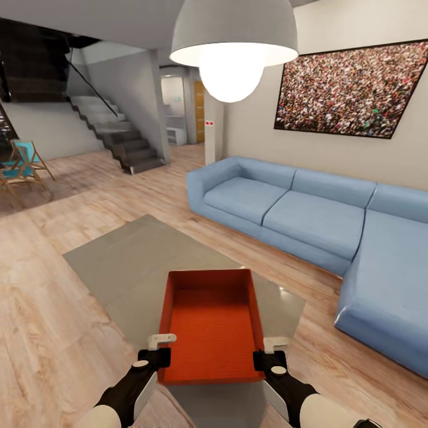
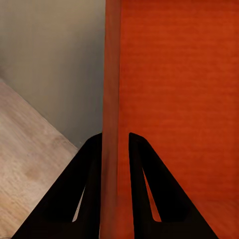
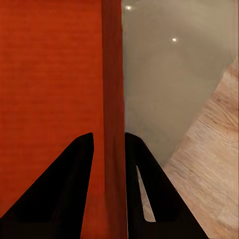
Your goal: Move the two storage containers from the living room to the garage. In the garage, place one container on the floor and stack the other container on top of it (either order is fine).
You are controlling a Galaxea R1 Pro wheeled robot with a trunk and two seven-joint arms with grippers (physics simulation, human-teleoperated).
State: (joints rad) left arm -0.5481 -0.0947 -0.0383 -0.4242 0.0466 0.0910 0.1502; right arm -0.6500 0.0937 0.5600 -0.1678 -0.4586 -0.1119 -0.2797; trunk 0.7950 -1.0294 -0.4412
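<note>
An orange bin [image 1: 212, 324] is held over a grey rug [image 1: 128, 261]; each side wall is pinched between the jaws of the left gripper [image 1: 159, 351] and right gripper [image 1: 268, 352]; it seems light, stiff, smooth-walled, best gripped at opposite walls.

The grey rug [image 1: 137, 261] lies flat on the light wood-plank floor [image 1: 53, 333] (sofa [image 1: 309, 220] beside it). The rug spreads beyond the fingertips.
</note>
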